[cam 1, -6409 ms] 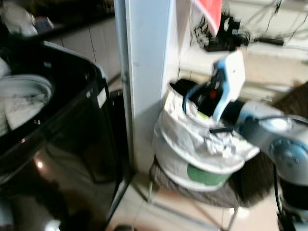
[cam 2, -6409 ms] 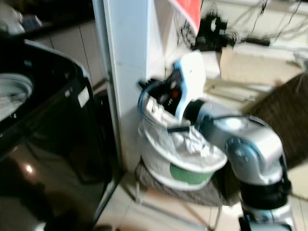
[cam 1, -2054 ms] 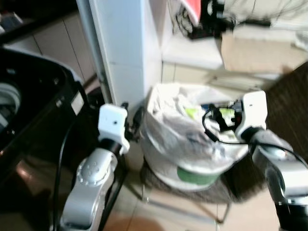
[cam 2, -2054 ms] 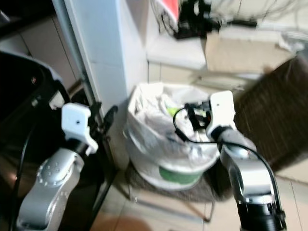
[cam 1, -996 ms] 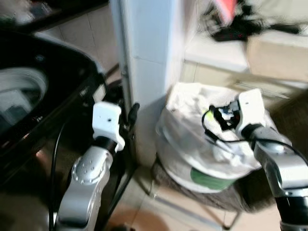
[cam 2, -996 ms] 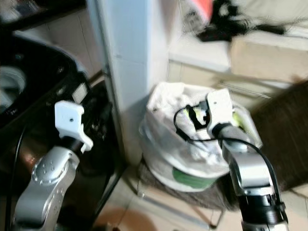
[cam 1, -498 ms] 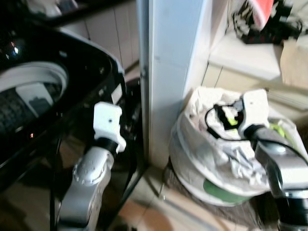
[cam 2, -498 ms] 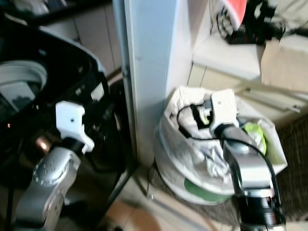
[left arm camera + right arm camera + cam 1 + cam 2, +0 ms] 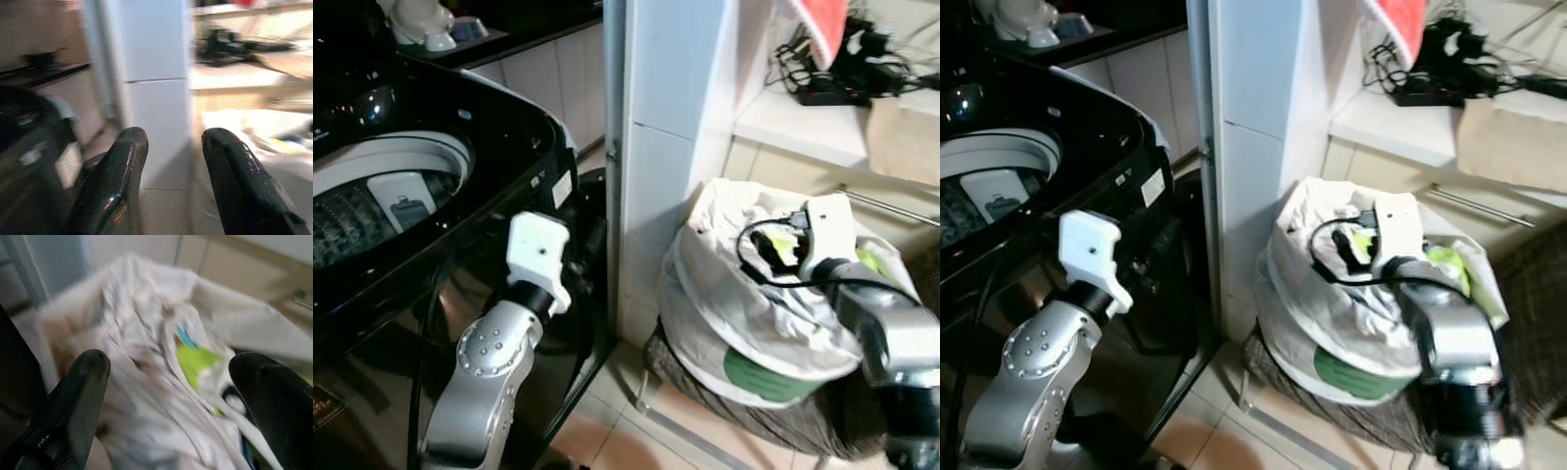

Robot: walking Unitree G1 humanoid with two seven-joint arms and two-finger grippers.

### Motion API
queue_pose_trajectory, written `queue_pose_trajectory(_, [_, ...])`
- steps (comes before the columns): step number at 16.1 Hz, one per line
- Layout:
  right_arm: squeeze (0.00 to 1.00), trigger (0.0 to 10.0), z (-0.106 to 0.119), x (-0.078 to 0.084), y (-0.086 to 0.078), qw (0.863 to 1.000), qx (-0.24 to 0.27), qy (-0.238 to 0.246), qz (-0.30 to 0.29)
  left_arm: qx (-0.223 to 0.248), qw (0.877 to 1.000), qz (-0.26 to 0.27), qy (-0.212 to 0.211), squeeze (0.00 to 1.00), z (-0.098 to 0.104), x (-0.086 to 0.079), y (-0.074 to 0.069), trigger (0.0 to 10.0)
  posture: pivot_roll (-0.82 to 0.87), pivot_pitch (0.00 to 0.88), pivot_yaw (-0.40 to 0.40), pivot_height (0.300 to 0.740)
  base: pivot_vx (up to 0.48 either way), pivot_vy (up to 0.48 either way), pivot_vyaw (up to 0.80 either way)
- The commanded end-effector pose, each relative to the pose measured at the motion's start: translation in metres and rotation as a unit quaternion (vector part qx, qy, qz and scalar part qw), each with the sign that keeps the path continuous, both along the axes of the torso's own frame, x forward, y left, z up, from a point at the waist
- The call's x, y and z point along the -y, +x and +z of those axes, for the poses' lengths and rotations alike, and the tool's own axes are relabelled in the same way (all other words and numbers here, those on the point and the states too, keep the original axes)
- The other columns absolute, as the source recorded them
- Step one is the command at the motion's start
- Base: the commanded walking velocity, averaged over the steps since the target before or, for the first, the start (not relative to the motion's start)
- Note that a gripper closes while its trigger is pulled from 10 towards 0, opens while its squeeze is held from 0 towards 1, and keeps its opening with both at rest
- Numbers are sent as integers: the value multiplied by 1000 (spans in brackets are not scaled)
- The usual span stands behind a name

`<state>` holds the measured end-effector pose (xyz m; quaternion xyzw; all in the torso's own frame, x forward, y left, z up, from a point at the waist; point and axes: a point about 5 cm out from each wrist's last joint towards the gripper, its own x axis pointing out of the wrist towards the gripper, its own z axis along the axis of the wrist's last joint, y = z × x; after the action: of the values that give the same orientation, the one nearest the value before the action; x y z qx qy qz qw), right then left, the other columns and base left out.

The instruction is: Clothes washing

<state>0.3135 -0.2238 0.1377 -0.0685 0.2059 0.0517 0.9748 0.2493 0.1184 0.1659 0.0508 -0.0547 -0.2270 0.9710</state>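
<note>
Laundry: crumpled white cloth heap with a lime-green piece point(image 9: 1361, 294), right of the black top-loading washing machine point(image 9: 431, 196). Left gripper point(image 9: 168, 161) open, empty, between them. Right gripper point(image 9: 171, 382) wide above the heap. Judged soft, light; pinch a raised fold.

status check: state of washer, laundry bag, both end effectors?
washing machine: lid up, drum exposed
laundry bag: open at the top, stuffed with white and lime-green clothes, sitting on a low stool
right end effector: open, empty, above the clothes in the bag
left end effector: open, empty, raised beside the washing machine
</note>
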Motion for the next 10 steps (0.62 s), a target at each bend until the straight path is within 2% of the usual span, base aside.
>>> queue_pose_trajectory(1, [1000,10000,0,4,2,1000,-11,11,-1,6,1000,-31,0,0,4,6,-2,10000,-23,14,6,740,0,0,0])
queue_pose_trajectory(3, [1000,10000,-11,5,8,998,-41,47,5,0,998,-69,15,0,4,8,-4,10000,-22,16,10,740,0,0,0])
queue_pose_trajectory(4, [1000,10000,-24,6,17,997,-57,51,11,-3,995,-93,35,0,5,11,-4,10000,-15,17,10,740,0,0,0])
queue_pose_trajectory(5, [1000,10000,-26,5,18,997,-59,51,16,-3,995,-95,36,0,5,11,-5,10000,-15,17,10,740,0,0,0])
queue_pose_trajectory(7, [1000,10000,-17,8,27,1000,-27,3,10,-15,998,-57,35,0,2,8,-3,10000,6,18,-10,740,0,0,0])
queue_pose_trajectory(8, [0,10000,-1,7,29,1000,25,-7,-2,-21,999,-17,17,0,-2,6,-2,10000,12,16,-20,740,0,0,0])
queue_pose_trajectory(10, [0,10000,35,1,22,986,159,-3,-46,-28,997,70,-3,0,-10,-2,-1,10000,8,34,-30,740,0,0,0])
